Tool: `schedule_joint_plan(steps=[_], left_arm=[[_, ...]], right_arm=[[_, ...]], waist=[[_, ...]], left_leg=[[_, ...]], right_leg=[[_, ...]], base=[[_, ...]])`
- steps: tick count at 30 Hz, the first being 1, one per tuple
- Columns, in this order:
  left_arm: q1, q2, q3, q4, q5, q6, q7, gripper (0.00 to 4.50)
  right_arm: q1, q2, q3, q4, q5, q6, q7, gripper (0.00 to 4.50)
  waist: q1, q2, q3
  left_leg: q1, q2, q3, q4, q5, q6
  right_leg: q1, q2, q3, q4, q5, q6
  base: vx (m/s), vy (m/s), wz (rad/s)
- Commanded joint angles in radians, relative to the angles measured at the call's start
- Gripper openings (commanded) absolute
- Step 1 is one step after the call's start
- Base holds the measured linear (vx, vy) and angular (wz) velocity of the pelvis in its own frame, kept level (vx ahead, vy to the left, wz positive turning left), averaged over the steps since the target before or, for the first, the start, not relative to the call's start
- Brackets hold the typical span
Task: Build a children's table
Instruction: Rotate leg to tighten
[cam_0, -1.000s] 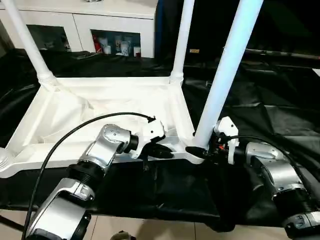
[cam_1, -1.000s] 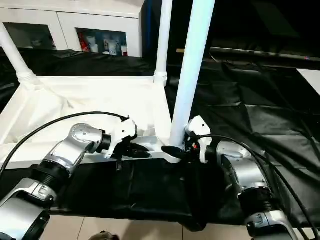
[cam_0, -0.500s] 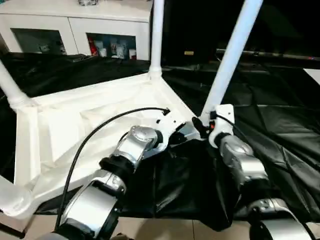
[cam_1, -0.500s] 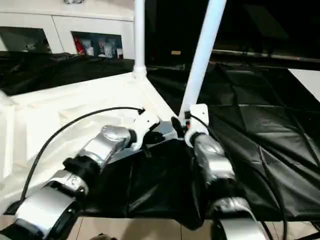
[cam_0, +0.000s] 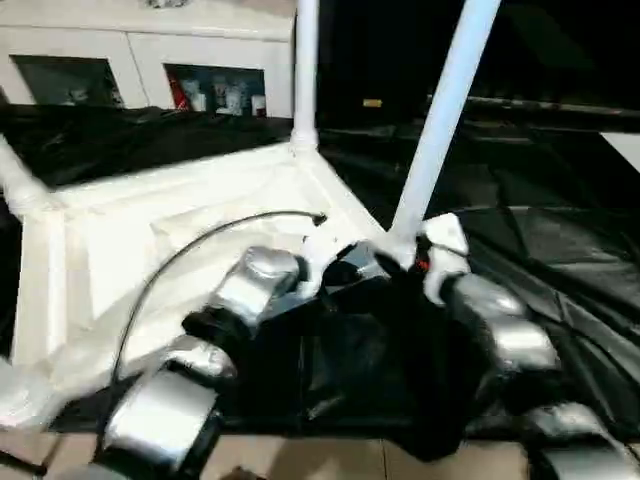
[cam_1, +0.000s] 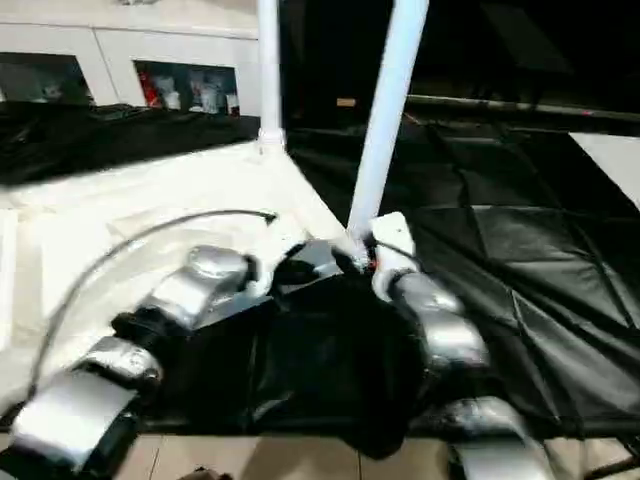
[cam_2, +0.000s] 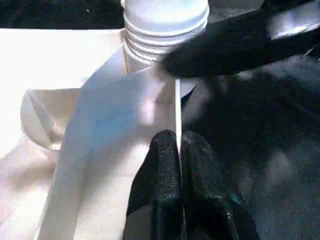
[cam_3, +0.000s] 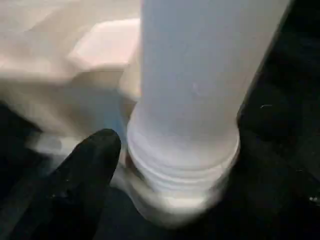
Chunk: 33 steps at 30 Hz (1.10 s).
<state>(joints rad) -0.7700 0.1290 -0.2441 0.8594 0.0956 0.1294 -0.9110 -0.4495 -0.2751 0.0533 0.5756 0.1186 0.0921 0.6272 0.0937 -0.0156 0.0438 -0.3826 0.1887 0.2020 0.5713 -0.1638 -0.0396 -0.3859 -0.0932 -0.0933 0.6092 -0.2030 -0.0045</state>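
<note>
Pinching table top (cam_0: 120, 230) rim, left gripper (cam_2: 179, 165), leg (cam_0: 440, 120) upright

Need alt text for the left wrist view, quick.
The left gripper is shut on the thin rim of the white table top, just below a ribbed leg base seated in the corner socket. A black finger of the right gripper rests beside that base.

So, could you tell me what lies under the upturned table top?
A black cloth spreads beneath the table top, showing past its edges and hanging over the near side. What the cloth covers, and anything lying directly below the top, is hidden.
</note>
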Motion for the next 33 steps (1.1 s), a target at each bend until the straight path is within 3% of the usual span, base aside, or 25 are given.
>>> schedule_joint_plan(steps=[1, 4, 8, 14, 15, 17, 25, 33], left_arm=[[0.035, 0.016, -0.013, -0.056, -0.069, -0.083, -0.146, 0.0], [0.055, 0.038, -0.026, -0.105, -0.092, -0.063, -0.229, 0.0], [0.078, 0.065, -0.041, -0.172, -0.114, -0.032, -0.315, 0.0], [0.093, 0.071, -0.043, -0.184, -0.109, -0.035, -0.344, 0.0], [0.094, 0.072, -0.043, -0.182, -0.106, -0.036, -0.346, 0.0], [0.094, 0.07, -0.041, -0.183, -0.103, -0.033, -0.344, 0.0], [0.098, 0.07, -0.038, -0.192, -0.097, -0.024, -0.346, 0.0], [0.101, 0.062, -0.034, -0.174, -0.081, -0.015, -0.303, 0.0]], right_arm=[[0.024, -0.044, 0.032, -0.087, 0.034, 0.013, 0.135, 3.8], [0.05, -0.091, 0.048, -0.132, 0.055, 0.03, 0.221, 3.8], [0.071, -0.137, 0.06, -0.17, 0.068, 0.042, 0.311, 3.8], [0.083, -0.152, 0.082, -0.2, 0.07, 0.064, 0.359, 3.8], [0.08, -0.152, 0.086, -0.195, 0.068, 0.065, 0.362, 3.53], [0.07, -0.148, 0.087, -0.179, 0.066, 0.065, 0.365, 3.45], [0.063, -0.143, 0.086, -0.163, 0.066, 0.066, 0.373, 2.76], [0.084, -0.112, 0.067, -0.141, 0.057, 0.076, 0.293, 2.7]], waist=[[0.006, -0.019, -0.056], [0.01, -0.016, -0.058], [0.021, -0.012, -0.057], [0.026, -0.015, -0.054], [0.026, -0.014, -0.054], [0.025, -0.015, -0.055], [0.024, -0.014, -0.058], [0.02, -0.015, -0.058]], left_leg=[[0.011, 0.053, -0.028, -0.058, -0.19, 0.078], [0.017, 0.057, -0.024, -0.055, -0.158, 0.1], [0.022, 0.061, -0.021, -0.054, -0.165, 0.091], [0.02, 0.058, -0.023, -0.057, -0.195, 0.065], [0.02, 0.058, -0.023, -0.057, -0.198, 0.063], [0.021, 0.058, -0.024, -0.058, -0.201, 0.054], [0.021, 0.057, -0.023, -0.054, -0.172, 0.064], [0.018, 0.055, -0.024, -0.054, -0.173, 0.062]], right_leg=[[0.044, -0.077, 0.058, -0.085, -0.182, -0.171], [0.04, -0.076, 0.057, -0.074, -0.106, -0.217], [0.036, -0.075, 0.058, -0.07, -0.098, -0.24], [0.04, -0.079, 0.058, -0.077, -0.171, -0.213], [0.039, -0.079, 0.058, -0.078, -0.179, -0.211], [0.039, -0.08, 0.058, -0.08, -0.195, -0.205], [0.04, -0.076, 0.057, -0.072, -0.132, -0.218], [0.042, -0.077, 0.056, -0.072, -0.145, -0.218]], base=[[0.0, 0.0, 0.0], [0.0, 0.0, 0.0], [0.0, 0.0, 0.0], [0.0, 0.0, 0.0], [0.0, 0.0, 0.0], [0.0, 0.0, 0.0], [0.0, 0.0, 0.0], [0.0, 0.0, 0.0]])
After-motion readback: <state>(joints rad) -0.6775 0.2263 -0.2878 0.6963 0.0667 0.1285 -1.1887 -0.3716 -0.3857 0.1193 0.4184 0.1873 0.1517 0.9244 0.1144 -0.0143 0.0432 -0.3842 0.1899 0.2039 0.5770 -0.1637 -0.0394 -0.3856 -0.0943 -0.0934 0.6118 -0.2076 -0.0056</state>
